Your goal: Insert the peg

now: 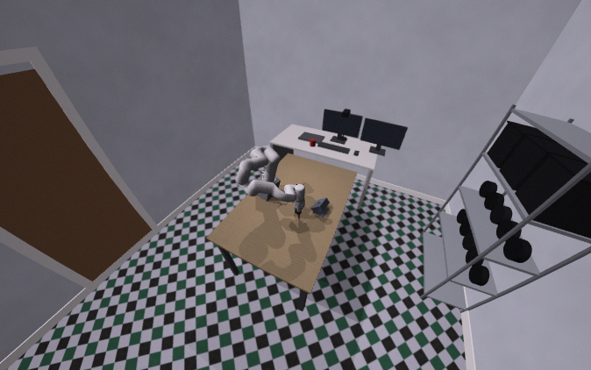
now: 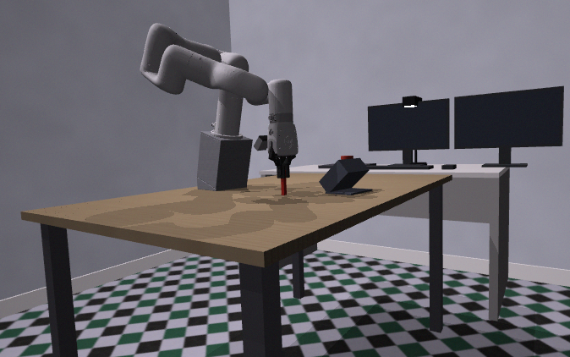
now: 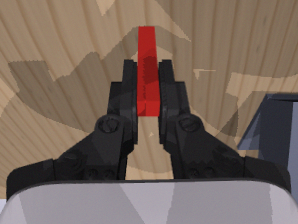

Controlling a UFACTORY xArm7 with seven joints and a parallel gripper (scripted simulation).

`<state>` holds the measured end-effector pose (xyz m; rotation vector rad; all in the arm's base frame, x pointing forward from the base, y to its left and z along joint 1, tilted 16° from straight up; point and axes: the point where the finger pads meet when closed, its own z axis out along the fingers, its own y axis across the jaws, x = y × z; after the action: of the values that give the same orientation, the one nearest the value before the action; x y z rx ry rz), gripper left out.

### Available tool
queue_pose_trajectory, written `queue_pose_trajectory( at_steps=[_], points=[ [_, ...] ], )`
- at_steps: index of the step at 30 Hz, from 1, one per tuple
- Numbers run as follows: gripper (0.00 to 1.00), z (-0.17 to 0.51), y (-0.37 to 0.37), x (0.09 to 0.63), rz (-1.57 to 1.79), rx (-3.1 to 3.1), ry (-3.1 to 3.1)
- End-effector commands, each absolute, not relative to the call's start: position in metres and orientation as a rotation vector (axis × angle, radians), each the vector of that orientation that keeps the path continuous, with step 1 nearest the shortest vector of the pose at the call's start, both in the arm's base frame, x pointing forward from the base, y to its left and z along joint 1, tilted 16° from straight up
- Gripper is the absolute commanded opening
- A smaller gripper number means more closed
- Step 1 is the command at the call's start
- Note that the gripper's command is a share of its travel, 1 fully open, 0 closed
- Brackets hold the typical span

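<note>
The red peg (image 2: 282, 185) stands upright on the wooden table, its lower end touching the top. My gripper (image 2: 282, 171) points straight down over it and is shut on the peg's upper part. In the wrist view the black fingers clamp the red peg (image 3: 147, 63) from both sides. The dark grey sloped panel block (image 2: 344, 175) sits on the table to the right of the gripper, apart from it; its corner shows at the right edge of the wrist view (image 3: 273, 125). In the overhead view the gripper (image 1: 298, 214) is left of the block (image 1: 321, 206). The hole is not visible.
The robot base block (image 2: 223, 160) stands on the table behind the gripper. A white desk (image 2: 444, 171) with two monitors, a keyboard and a red cup stands behind the table. A shelf unit (image 1: 513, 206) with dark objects stands at the right of the room.
</note>
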<state>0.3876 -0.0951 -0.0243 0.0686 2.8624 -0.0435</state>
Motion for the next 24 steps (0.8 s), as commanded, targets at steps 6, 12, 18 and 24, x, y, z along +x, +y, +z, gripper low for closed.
queue_pose_trajectory(
  at_steps=[6, 12, 18, 24],
  points=[
    [0.0, 0.022, -0.094, 0.376, -0.045, 0.067, 2.859],
    [0.0, 0.052, -0.093, 0.368, -0.046, 0.068, 2.859],
    [0.0, 0.039, -0.09, 0.372, -0.072, 0.032, 2.852],
    [0.0, 0.038, -0.082, 0.373, -0.146, -0.08, 2.834]
  ],
)
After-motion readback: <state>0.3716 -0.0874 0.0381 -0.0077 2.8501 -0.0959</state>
